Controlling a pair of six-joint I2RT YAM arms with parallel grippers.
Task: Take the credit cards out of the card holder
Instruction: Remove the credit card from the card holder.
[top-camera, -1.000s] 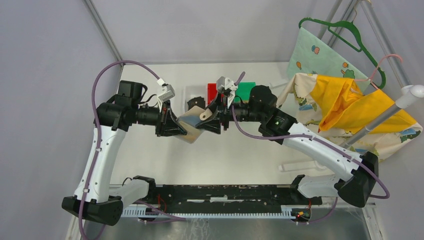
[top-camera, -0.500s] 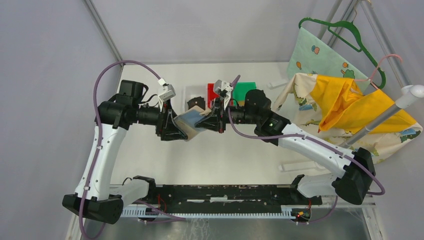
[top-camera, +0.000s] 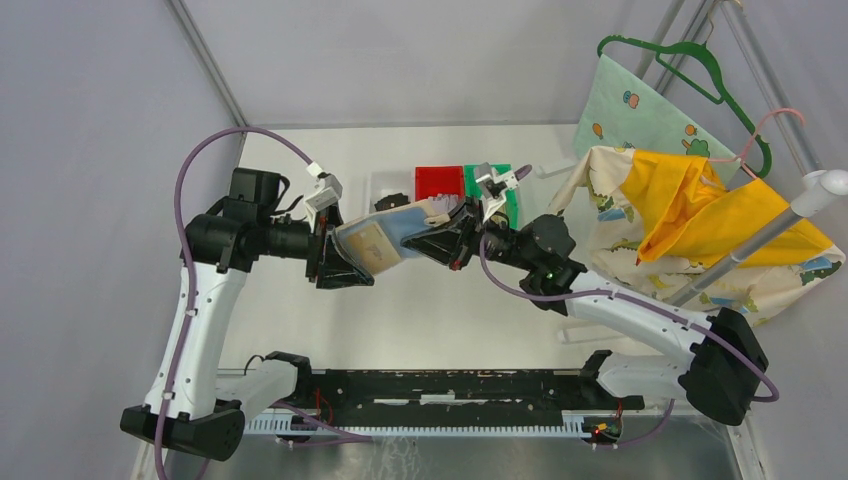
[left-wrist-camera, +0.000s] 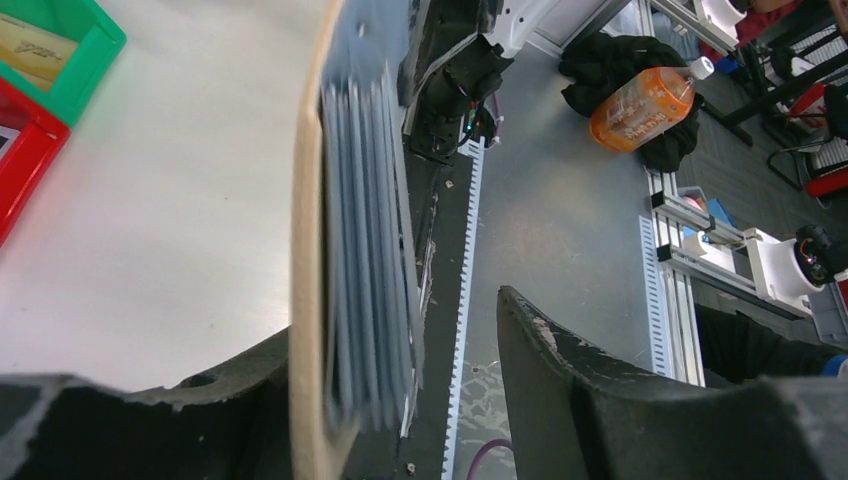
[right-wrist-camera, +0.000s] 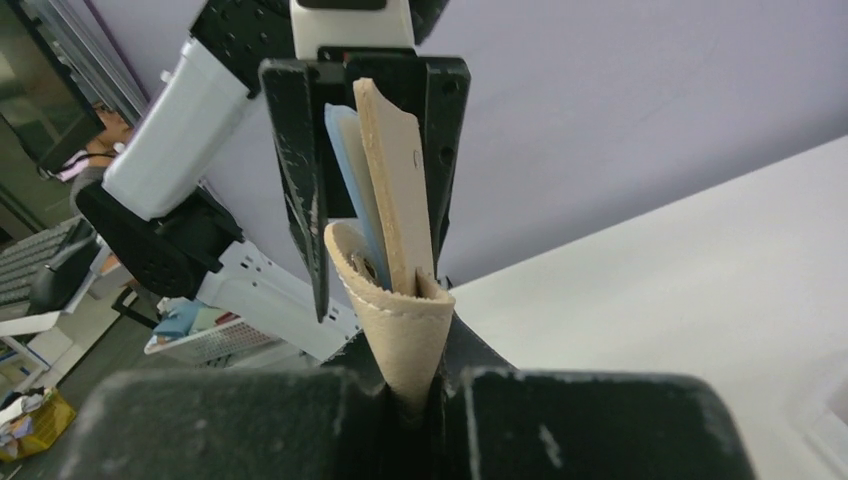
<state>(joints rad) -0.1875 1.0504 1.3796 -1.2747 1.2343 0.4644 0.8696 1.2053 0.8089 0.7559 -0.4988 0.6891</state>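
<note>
Top external shows the card holder (top-camera: 385, 240) held up in the air over the worktop (top-camera: 450, 310), between the left pincer (top-camera: 355, 262) and the right pincer (top-camera: 425, 235), with its clear sleeves stacked flat together. A tan rectangle shows through the outer sleeve, so at least one card probably has yet to come out. Left wrist sees the holder edge-on, the beige cover and the stack of sleeves leaning against one finger (left-wrist-camera: 200, 400), while the other finger (left-wrist-camera: 600, 380) stands well apart from it. This pincer is spread around the holder rather than pinching it. Off to the side a gold-tan card (left-wrist-camera: 30, 45) lies in the green bin (left-wrist-camera: 90, 60), so part of the job looks done, though how many cards remain in the sleeves cannot be told. Right wrist shows its own pincer pressed together on the folded beige end of the holder, which stands up from it between the left pincer's fingers.
</note>
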